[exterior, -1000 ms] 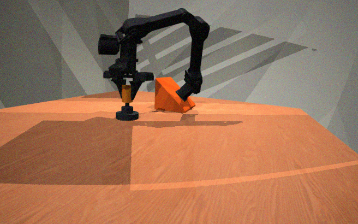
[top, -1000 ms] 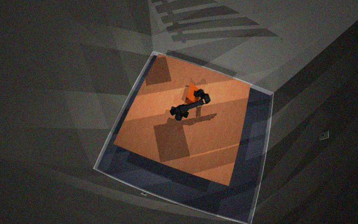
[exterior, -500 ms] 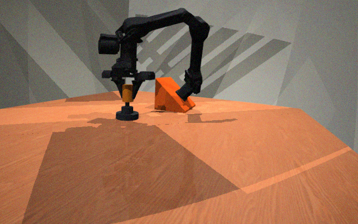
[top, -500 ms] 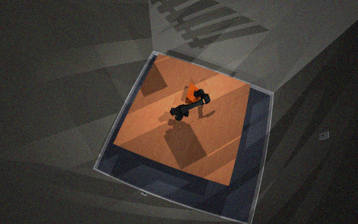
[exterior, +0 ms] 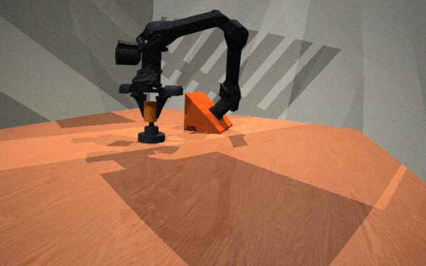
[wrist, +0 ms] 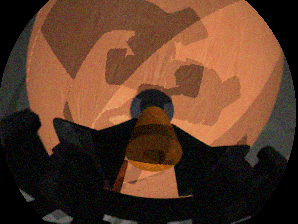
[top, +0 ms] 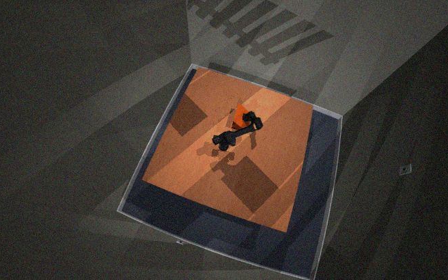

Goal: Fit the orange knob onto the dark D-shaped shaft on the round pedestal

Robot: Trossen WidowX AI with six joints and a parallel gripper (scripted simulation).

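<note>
The orange knob (exterior: 150,111) (wrist: 153,142) is an upright cylinder held between the fingers of my gripper (exterior: 150,116) (wrist: 153,124), which is shut on it. The dark round pedestal (exterior: 150,137) (wrist: 136,108) stands on the table just below. In the exterior view a short piece of the shaft (exterior: 150,124) shows between the knob's lower end and the pedestal's raised middle. The knob is over the shaft, with its lower end at about the shaft's top; whether they touch I cannot tell. The knob's hole and both flat sides are hidden. The knob hides part of the pedestal in the wrist view.
An orange wedge (top: 238,116) (exterior: 195,113) stands on the wooden table (top: 271,145) (exterior: 290,152), behind and right of the pedestal in the exterior view. The arm's base rests against its sloping face. Dark shadows cross the table around the pedestal.
</note>
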